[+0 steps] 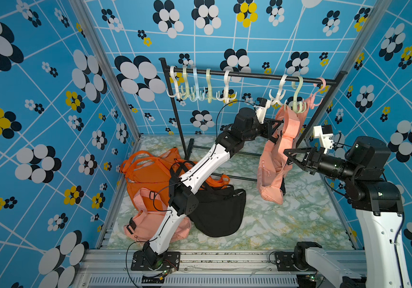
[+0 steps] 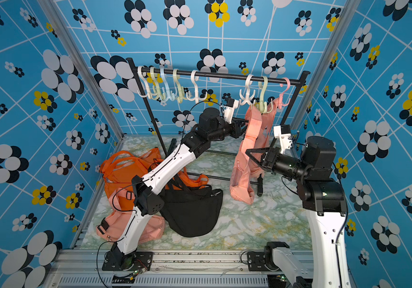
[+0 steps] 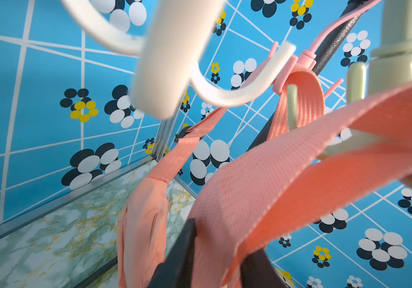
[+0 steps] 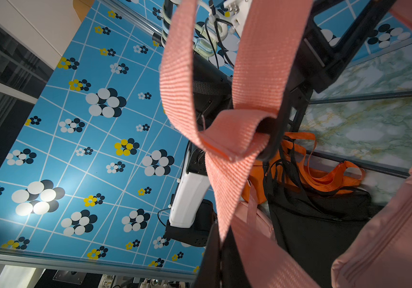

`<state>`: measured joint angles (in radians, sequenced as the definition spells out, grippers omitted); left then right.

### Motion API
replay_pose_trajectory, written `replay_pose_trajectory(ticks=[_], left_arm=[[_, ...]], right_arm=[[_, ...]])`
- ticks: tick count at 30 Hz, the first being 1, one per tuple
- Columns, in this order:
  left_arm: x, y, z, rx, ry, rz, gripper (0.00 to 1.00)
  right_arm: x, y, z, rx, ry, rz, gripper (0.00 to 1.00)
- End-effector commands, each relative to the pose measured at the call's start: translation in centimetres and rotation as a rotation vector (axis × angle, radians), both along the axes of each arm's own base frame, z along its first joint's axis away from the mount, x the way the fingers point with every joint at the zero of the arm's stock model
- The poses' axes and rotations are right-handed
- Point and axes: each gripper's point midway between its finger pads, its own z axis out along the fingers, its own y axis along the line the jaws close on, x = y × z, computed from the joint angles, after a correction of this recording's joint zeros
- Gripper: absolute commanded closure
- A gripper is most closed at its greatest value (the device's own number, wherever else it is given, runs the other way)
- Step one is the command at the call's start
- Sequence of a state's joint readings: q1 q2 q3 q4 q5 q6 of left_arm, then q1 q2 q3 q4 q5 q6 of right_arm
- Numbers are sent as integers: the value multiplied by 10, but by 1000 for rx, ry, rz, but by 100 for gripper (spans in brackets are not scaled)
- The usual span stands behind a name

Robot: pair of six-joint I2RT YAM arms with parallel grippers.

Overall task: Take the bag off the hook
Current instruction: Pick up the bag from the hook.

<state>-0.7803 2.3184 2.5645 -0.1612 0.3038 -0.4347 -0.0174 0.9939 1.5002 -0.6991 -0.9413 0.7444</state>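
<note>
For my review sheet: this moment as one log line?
pink bag: strap on green hook | left tool: closing on strap | right tool: shut on strap | unhooked: no

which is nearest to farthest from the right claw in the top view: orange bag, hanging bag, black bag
From the right claw, in a top view:
1. hanging bag: hung up right beside it, strap in the claw.
2. black bag: lying lower down, toward the middle.
3. orange bag: lying beyond the black bag, far over on the robot's left.
</note>
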Motion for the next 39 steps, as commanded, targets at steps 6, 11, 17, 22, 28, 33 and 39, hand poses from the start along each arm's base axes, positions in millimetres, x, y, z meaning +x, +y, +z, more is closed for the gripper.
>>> replay_pose_trajectory(ticks=[6, 11, 17, 22, 28, 33, 39], left_arm=[[-2, 33, 54, -18, -115, 80, 100], [-17, 54, 91, -15, -223, 114, 100], [-25, 59, 105, -34, -247, 112, 100], [-40, 64, 108, -14, -233, 76, 100], [-100, 66, 89, 100, -300, -40, 100], [-161, 68, 52, 239, -316, -143, 100], [-182, 69, -18, 283, -90, -224, 100]], right_arm=[[7, -14, -19, -116, 28, -69, 100], [31, -17, 13, -102, -40, -103, 100], [52, -26, 79, -155, -195, -160, 100], [45, -25, 81, -176, -183, -150, 100], [12, -48, -7, -355, 31, -245, 100], [-14, -71, -70, -504, 222, -310, 100], [-15, -110, -149, -703, 451, -425, 100]])
